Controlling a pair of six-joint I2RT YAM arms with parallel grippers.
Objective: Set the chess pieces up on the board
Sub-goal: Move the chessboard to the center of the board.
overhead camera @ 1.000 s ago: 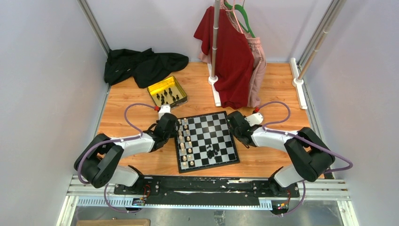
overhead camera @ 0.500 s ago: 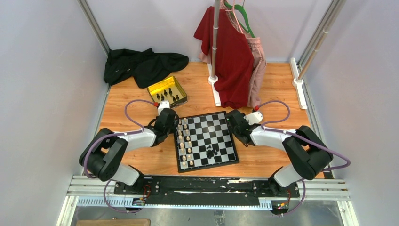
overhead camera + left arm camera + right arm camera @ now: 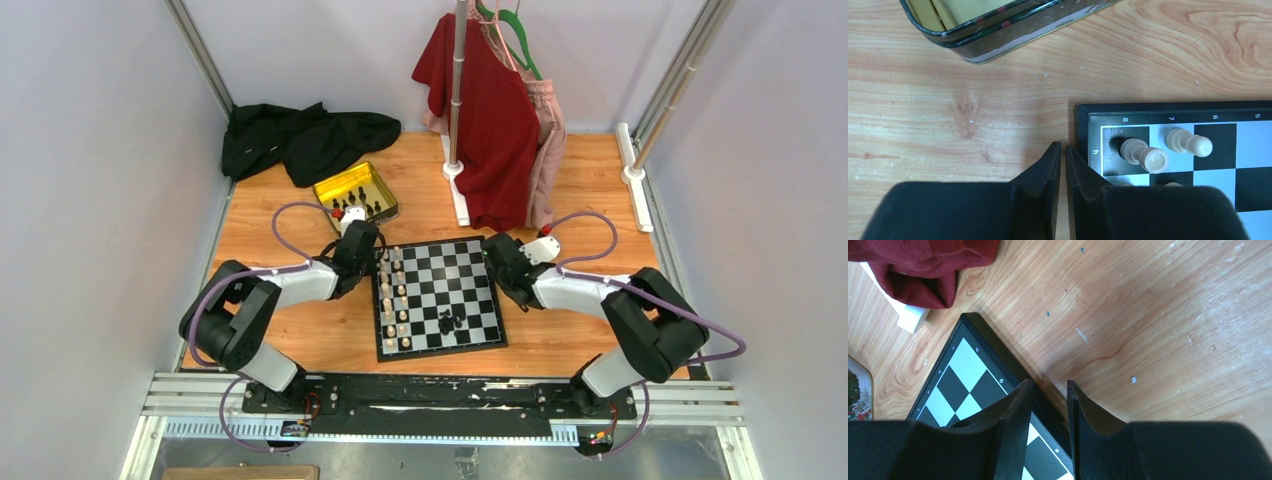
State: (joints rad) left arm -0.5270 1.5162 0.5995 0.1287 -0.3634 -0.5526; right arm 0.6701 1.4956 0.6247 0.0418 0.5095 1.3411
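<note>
The left claw [image 3: 1063, 148] was pressed together, empty, at the far-left corner of the board [image 3: 452, 276]; the right claw [image 3: 1050, 386] stood spread over its right edge.

table [image 3: 590, 190]: wood | on it: board [image 3: 452, 272], yellow tray [image 3: 343, 176], black cloth [image 3: 300, 140], white rack foot [image 3: 458, 198]

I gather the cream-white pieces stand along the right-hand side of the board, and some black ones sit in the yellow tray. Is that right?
Not quite. The cream-white pieces stand along the left-hand side of the board, not the right, as the top external view shows. The rest holds: some black ones do sit in the yellow tray.
</note>
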